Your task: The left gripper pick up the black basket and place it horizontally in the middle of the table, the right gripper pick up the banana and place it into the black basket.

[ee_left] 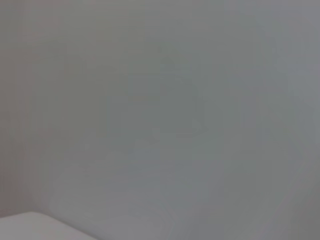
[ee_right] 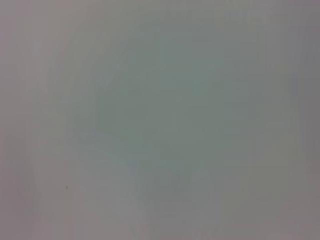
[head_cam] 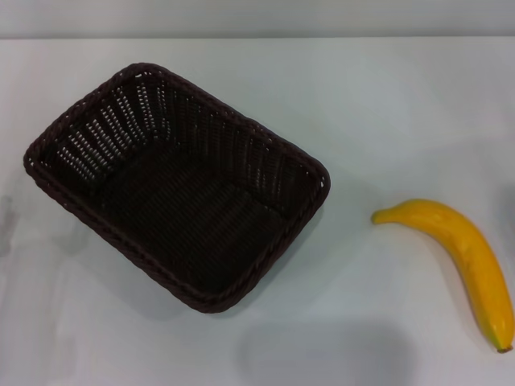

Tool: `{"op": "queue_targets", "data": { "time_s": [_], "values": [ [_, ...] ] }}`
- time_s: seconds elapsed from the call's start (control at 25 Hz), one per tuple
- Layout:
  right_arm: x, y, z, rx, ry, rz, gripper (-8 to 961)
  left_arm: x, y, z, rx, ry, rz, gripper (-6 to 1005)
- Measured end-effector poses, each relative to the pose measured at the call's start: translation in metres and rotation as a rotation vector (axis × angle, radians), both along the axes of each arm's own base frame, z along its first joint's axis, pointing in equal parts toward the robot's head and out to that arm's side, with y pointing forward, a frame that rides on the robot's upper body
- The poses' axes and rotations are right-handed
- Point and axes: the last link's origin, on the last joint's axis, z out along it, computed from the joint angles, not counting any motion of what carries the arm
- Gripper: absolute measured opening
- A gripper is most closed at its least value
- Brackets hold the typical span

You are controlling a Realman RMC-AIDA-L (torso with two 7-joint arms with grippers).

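The black basket (head_cam: 177,185) lies empty on the white table (head_cam: 386,104) in the head view, left of centre, turned at an angle with one corner pointing towards the front. The banana (head_cam: 467,257) lies on the table at the right, apart from the basket, its brown tip near the front right edge of the view. Neither gripper shows in any view. The right wrist view shows only a plain grey surface.
The table's far edge runs along the top of the head view. A pale corner (ee_left: 35,227) shows at the edge of the left wrist view. White tabletop lies between the basket and the banana.
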Motion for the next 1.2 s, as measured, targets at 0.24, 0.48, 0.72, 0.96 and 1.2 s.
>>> {"op": "queue_targets", "data": {
  "time_s": [0.24,0.48,0.72,0.96,1.2],
  "values": [
    [0.0,0.0,0.0,0.0,0.001,0.0,844,0.0,0.0,0.0,0.002,0.0,0.0,861],
    [0.0,0.0,0.0,0.001,0.001,0.002,844,-0.001,-0.003,0.001,0.01,-0.001,0.004,861],
    [0.0,0.0,0.0,0.001,0.001,0.002,845,-0.002,-0.002,0.004,0.035,-0.016,0.014,862],
    [-0.001,0.001,0.0,0.0,0.001,0.004,845,-0.004,0.01,0.023,0.043,-0.141,-0.056,862],
    [-0.002,0.002,0.001,0.002,-0.001,0.008,845,-0.012,0.036,0.088,-0.169,-0.371,-0.202,861]
  ]
}}
